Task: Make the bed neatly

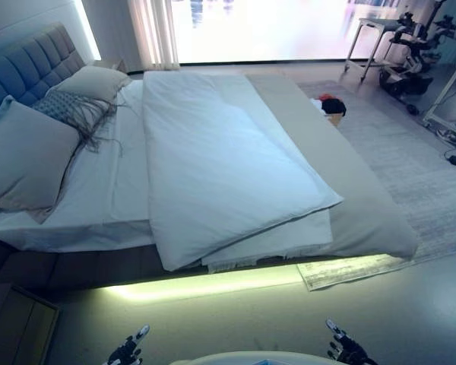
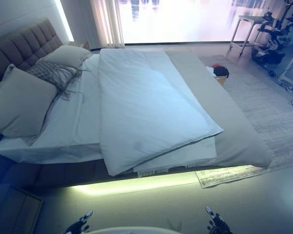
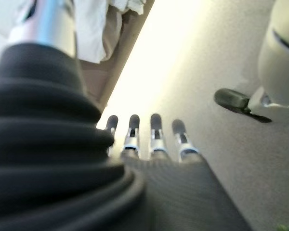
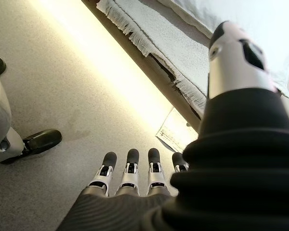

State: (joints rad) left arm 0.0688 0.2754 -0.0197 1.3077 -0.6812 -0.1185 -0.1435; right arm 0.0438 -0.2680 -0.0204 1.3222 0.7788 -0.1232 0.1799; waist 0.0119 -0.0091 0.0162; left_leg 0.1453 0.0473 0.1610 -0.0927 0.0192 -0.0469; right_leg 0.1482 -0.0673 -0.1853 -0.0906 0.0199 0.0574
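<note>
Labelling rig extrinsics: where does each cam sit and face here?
Left eye view: head, down at the bed and duvet; left hand and right hand at the bottom edge.
Right eye view: same scene, slightly offset.
Left wrist view: along its open hand, floor and bed edge beyond.
Right wrist view: along its open hand, fringed blanket beyond.
Both wrist views share the lit bed base.

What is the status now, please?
Both hands, left hand and right hand, open, low, short of the bed. Duvet folded back, untouched. Nothing in the way.
</note>
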